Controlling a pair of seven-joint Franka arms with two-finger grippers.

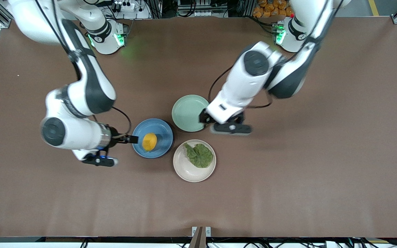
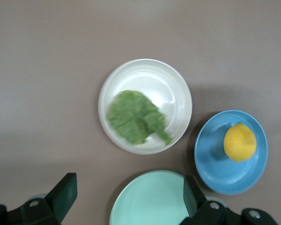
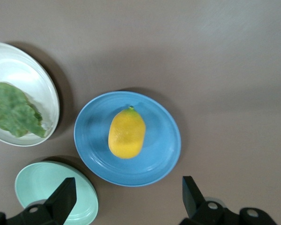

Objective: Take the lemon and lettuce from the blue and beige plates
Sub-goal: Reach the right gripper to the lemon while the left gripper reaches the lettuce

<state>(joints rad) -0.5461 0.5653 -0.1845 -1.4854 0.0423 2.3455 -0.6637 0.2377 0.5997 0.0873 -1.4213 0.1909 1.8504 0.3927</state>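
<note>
The lemon (image 1: 149, 141) lies on the blue plate (image 1: 162, 132). The lettuce (image 1: 199, 155) lies on the beige plate (image 1: 186, 168), which is nearer the front camera. My right gripper (image 1: 130, 139) is open and empty, over the blue plate's edge toward the right arm's end. In the right wrist view its fingers (image 3: 65, 194) stand wide, with the lemon (image 3: 127, 133) and blue plate (image 3: 159, 154) ahead of them. My left gripper (image 1: 203, 118) is open and empty over the mint plate's edge. The left wrist view shows the lettuce (image 2: 136, 117), beige plate (image 2: 173, 89) and lemon (image 2: 240, 142).
A pale mint-green plate (image 1: 189, 113) with nothing on it sits beside the blue plate, farther from the front camera than the beige one. It also shows in the left wrist view (image 2: 150, 201) and the right wrist view (image 3: 47, 187). The three plates sit close together on the brown table.
</note>
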